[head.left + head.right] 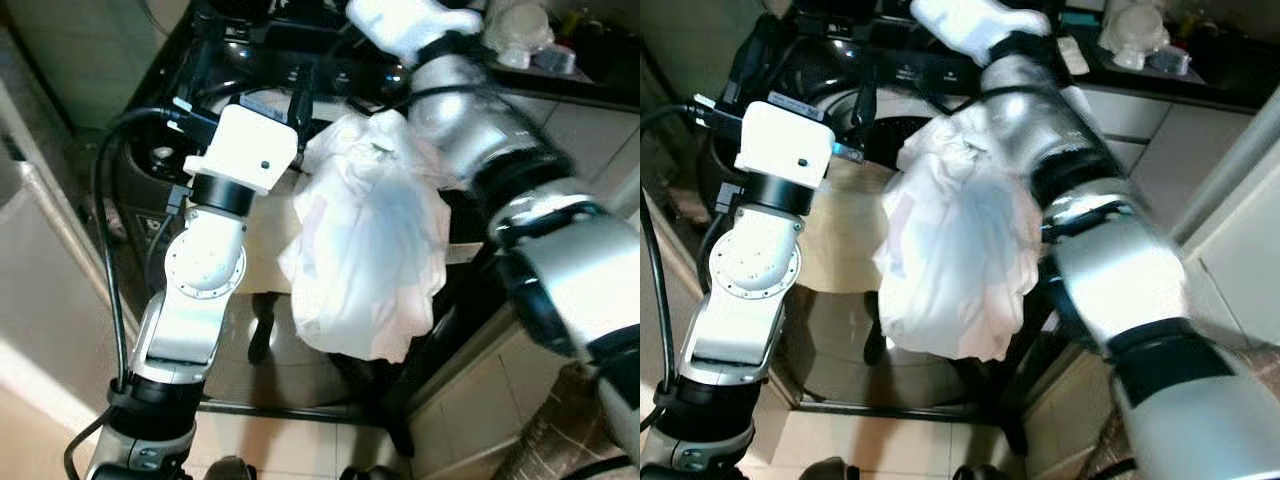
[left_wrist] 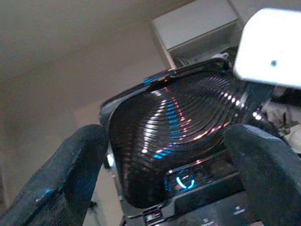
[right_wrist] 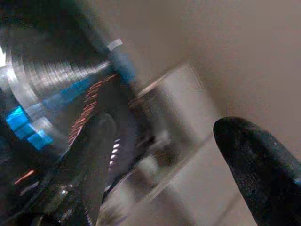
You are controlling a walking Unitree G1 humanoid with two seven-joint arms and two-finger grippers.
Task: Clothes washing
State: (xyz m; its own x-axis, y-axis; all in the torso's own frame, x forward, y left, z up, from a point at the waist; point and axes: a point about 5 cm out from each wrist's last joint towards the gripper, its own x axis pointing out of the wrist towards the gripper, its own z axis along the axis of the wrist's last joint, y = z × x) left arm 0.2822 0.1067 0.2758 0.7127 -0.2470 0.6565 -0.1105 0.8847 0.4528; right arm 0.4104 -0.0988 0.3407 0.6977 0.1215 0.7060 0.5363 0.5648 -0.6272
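A bunched white cloth (image 1: 365, 250) is beside my right forearm (image 1: 1060, 150), above the front of the black top-loading washing machine (image 1: 230, 60). The machine's round drum opening (image 1: 890, 130) shows behind the cloth. Its dark ribbed lid (image 2: 178, 136) stands raised. My left gripper (image 2: 167, 155) is open and points at the lid with nothing between its fingers (image 2: 70, 165). My right gripper (image 3: 174, 155) is also open and empty, reaching past the cloth toward the lid; this view is blurred.
A dark counter (image 1: 560, 70) with white items (image 1: 520, 30) runs along the back right, above pale cabinet fronts (image 1: 1230, 200). A pale wall or door (image 1: 40, 250) closes off the left. The machine's black frame (image 1: 290, 410) stands on the tiled floor below.
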